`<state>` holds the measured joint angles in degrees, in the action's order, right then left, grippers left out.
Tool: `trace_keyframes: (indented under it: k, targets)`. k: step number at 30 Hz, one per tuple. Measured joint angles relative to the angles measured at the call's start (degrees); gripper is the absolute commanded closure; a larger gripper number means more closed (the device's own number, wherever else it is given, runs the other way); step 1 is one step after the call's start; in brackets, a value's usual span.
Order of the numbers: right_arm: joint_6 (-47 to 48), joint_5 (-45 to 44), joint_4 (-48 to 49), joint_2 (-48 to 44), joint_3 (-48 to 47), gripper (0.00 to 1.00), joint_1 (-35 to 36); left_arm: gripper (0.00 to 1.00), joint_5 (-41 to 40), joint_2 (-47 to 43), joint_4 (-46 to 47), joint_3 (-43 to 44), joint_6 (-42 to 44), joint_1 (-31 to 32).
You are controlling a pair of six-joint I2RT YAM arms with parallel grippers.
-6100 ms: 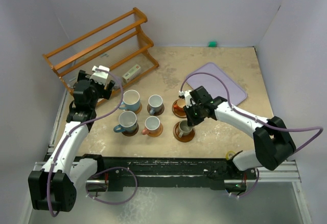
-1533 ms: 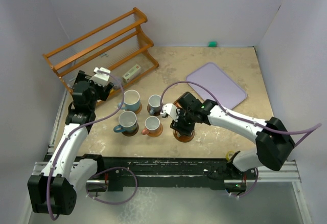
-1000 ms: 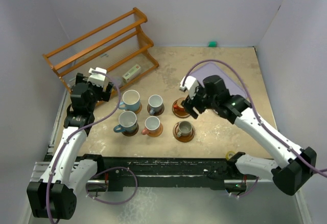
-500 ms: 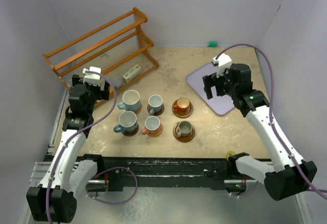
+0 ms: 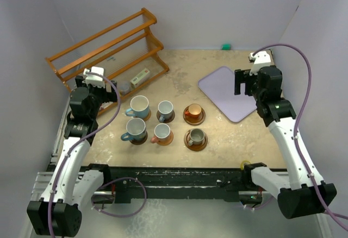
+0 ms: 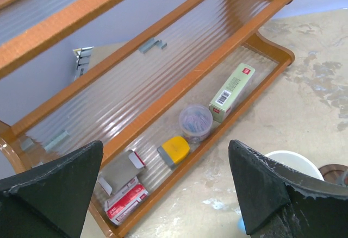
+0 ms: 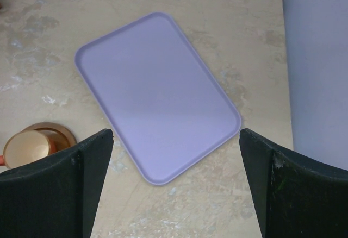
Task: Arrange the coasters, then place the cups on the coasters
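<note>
**Wooden coasters [image 5: 190, 146] all loaded, both grippers spread**

Six cups [image 5: 140, 106] stand on the table [image 5: 228, 140] in two rows of three, one per coaster, most with pale insides showing. Left gripper [image 6: 166, 159] hangs by the wooden rack [image 6: 217, 56], fingers wide apart, holding nothing. On the rack's lowest shelf I see a green-and-white box [image 6: 232, 92], a clear round tub [image 6: 195, 123] of small bits I can't make out, a yellow piece [image 6: 174, 150] and a red-and-white packet [image 6: 126, 200]. Right gripper [image 7: 174, 140] hovers over the lavender tray [image 7: 157, 96], likewise spread, gripping nothing.
</note>
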<state>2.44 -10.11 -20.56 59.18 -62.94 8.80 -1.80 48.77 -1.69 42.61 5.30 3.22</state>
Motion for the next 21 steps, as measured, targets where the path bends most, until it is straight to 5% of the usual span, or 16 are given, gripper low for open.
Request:
trace_keyframes:
  k: [21]
  targets:
    - [2.0, -2.5, 4.2, -9.1, 5.3, 0.00, -2.1, 0.05, -2.7, -5.0, -0.9, -2.1, -0.3, 0.0]
